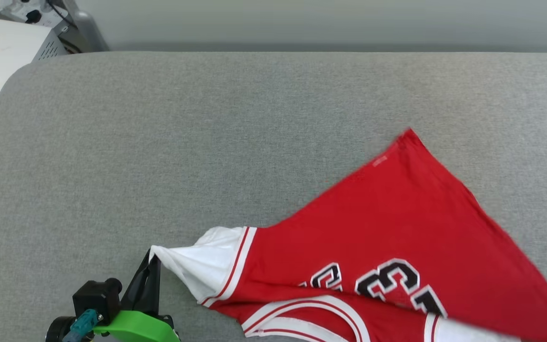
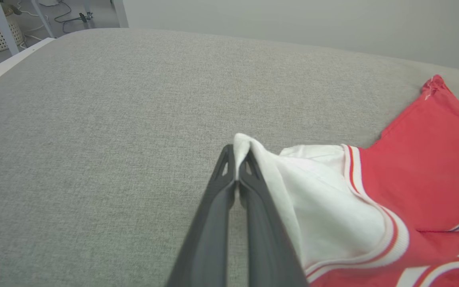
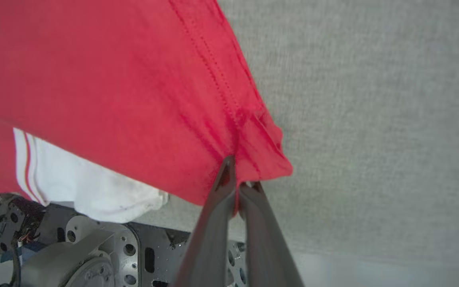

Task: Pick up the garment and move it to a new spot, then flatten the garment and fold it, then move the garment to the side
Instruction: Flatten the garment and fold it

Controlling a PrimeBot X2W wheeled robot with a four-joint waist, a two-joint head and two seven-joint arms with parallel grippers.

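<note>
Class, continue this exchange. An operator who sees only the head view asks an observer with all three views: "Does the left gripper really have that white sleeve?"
Observer: Yes. The left gripper is shut on the tip of the garment's white sleeve, and cloth pokes out beyond it.
Operator: And the right?
Observer: The right gripper is shut on a bunched red hem corner.
Operator: Anything dangling?
Observer: The other sleeve hangs in front of the robot's base.

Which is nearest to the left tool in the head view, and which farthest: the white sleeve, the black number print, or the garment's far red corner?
1. White sleeve: pinched at the tip of the left tool.
2. Black number print: farther right, near the front edge.
3. Far red corner: right and deepest on the surface.
</note>
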